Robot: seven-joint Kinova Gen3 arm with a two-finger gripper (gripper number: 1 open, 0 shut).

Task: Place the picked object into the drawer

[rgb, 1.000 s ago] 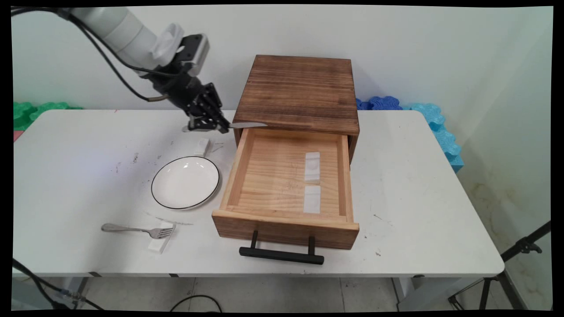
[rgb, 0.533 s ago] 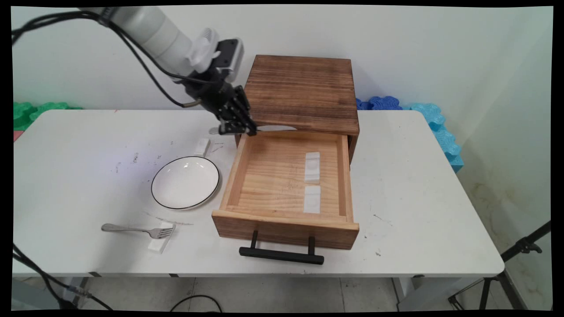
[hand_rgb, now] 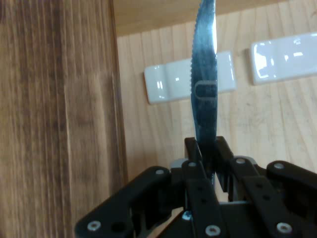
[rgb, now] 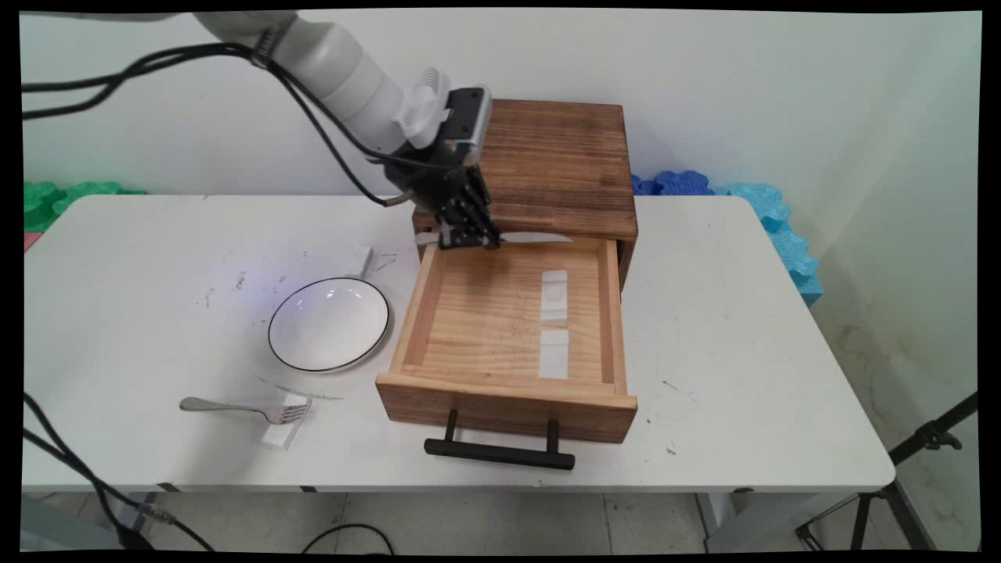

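Note:
My gripper (rgb: 468, 238) (hand_rgb: 205, 151) is shut on a metal table knife (rgb: 539, 237) (hand_rgb: 205, 74), held level with the blade pointing right. It hangs over the back left of the open wooden drawer (rgb: 408, 320) (hand_rgb: 163, 129), just in front of the dark wooden cabinet (rgb: 539, 160) (hand_rgb: 54, 114). Two white rests lie inside the drawer, one further back (rgb: 554, 296) (hand_rgb: 171, 83) and one nearer the front (rgb: 554, 354) (hand_rgb: 285, 58). In the hand view the serrated blade crosses over the first rest.
A white plate with a black rim (rgb: 329, 324) sits left of the drawer. A fork (rgb: 235, 407) lies near the front left with its tines on a white rest (rgb: 283, 428). Another small white rest (rgb: 360, 258) lies behind the plate. The drawer's black handle (rgb: 499, 453) sticks out toward the front edge.
The gripper has carried the knife to the right, from above the table left of the cabinet to over the drawer's back left corner. Nothing else has moved.

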